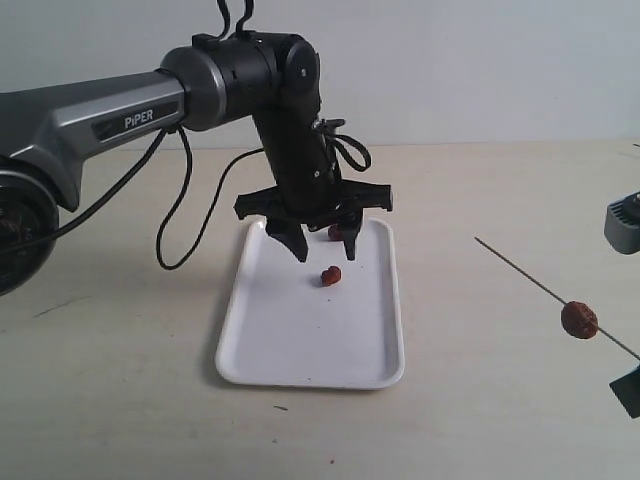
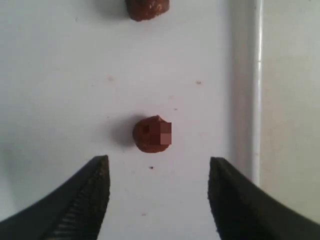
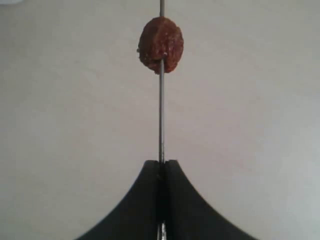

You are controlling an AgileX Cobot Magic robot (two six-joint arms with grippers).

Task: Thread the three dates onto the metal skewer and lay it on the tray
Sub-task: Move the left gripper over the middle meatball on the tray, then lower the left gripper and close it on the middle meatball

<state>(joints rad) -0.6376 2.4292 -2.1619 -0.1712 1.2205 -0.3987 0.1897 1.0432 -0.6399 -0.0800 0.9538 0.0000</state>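
Note:
A white tray lies mid-table with two loose dates on it: one near the middle, one by the far rim, partly behind my left gripper. My left gripper hangs open just above the tray. In the left wrist view the nearer date sits just ahead of the open gripper, the other date farther on. My right gripper, at the right edge, is shut on the thin metal skewer. A third date is threaded on the skewer, also seen as date.
The tray's raised rim runs beside my left gripper's far finger. A black cable loops down from the left arm in front of the beige tabletop. A grey part of the right arm shows at the right edge.

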